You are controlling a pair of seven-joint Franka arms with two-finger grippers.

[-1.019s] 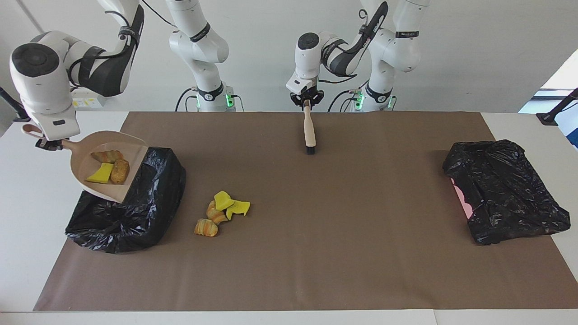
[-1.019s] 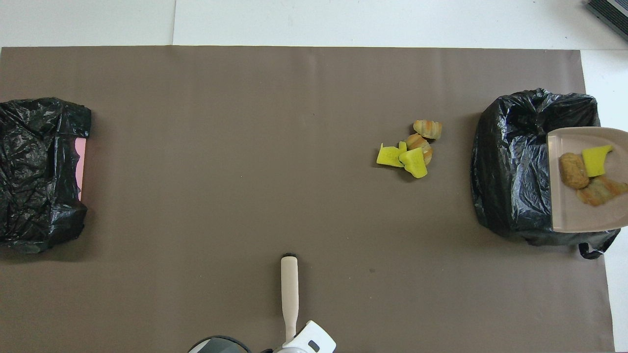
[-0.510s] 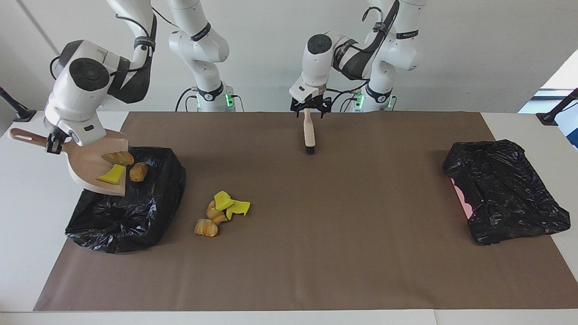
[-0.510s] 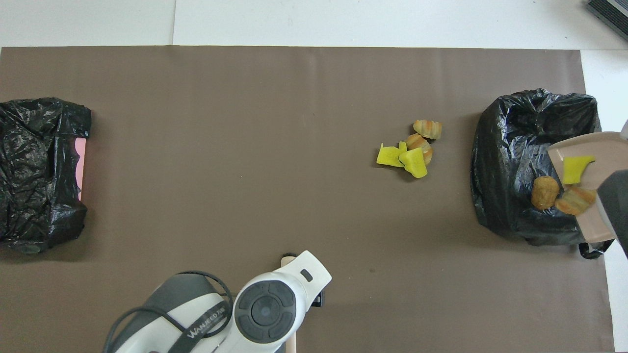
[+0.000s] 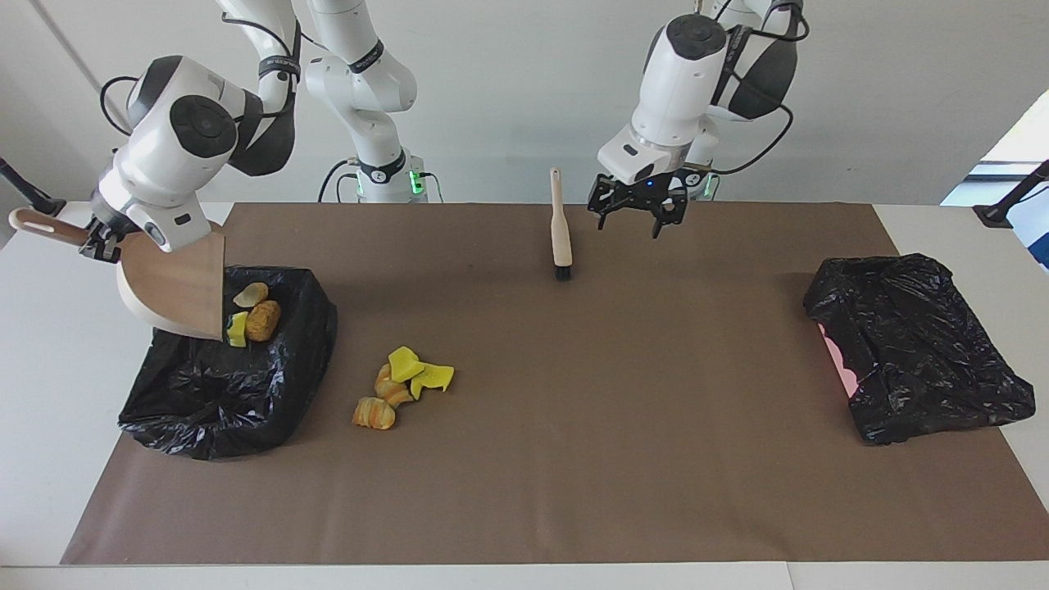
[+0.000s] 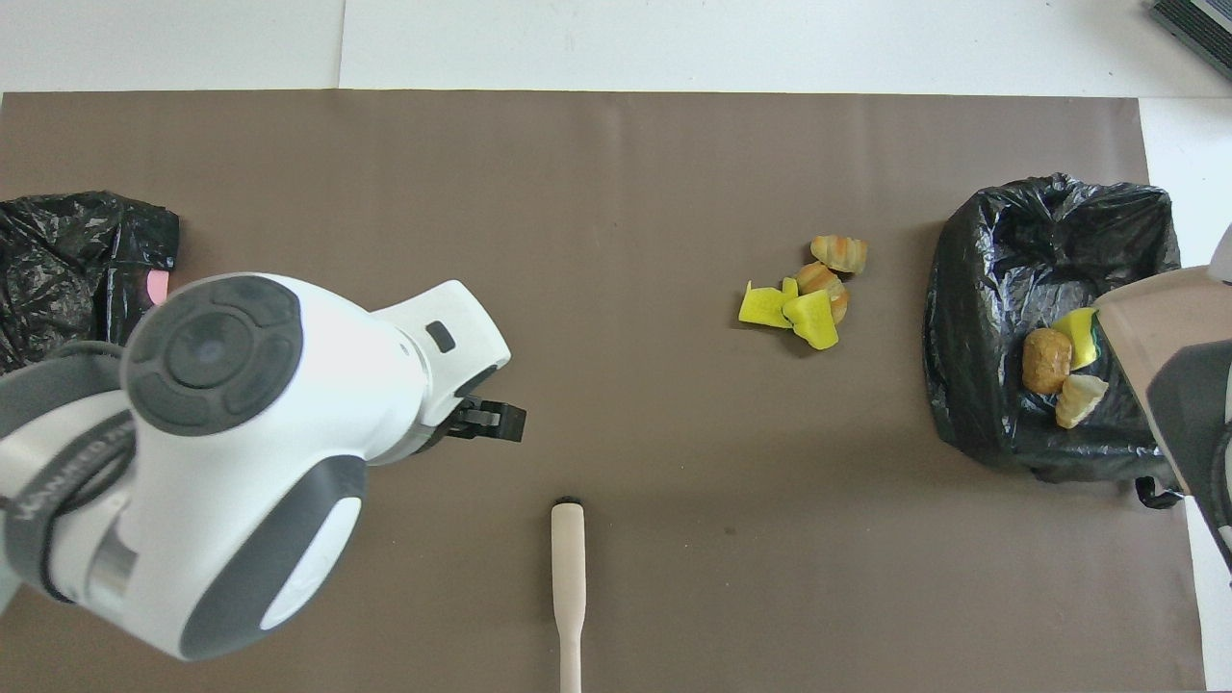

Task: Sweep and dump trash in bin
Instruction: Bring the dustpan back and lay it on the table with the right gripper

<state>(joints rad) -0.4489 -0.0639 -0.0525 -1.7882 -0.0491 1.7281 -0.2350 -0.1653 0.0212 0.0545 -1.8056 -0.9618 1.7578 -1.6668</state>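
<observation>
My right gripper (image 5: 97,244) is shut on the handle of the beige dustpan (image 5: 176,283) and holds it tipped steeply over the black-bag bin (image 5: 246,393) at the right arm's end. Three scraps of trash (image 5: 254,315) are off the pan's lip, inside the bin, and show in the overhead view (image 6: 1057,361) beside the dustpan (image 6: 1150,322). A pile of yellow and orange-brown trash (image 5: 401,383) (image 6: 804,294) lies on the mat beside the bin. The brush (image 5: 560,233) lies on the mat near the robots (image 6: 568,568). My left gripper (image 5: 629,223) is open and empty, raised beside the brush (image 6: 493,421).
A second black-bag bin (image 5: 918,352) with a pink edge sits at the left arm's end of the brown mat (image 5: 574,459); the left arm covers part of it from above (image 6: 67,260). White table surrounds the mat.
The dustpan has tipped further and its three scraps have slid off into the bin. My left gripper has let go of the brush, opened, and risen toward the left arm's end.
</observation>
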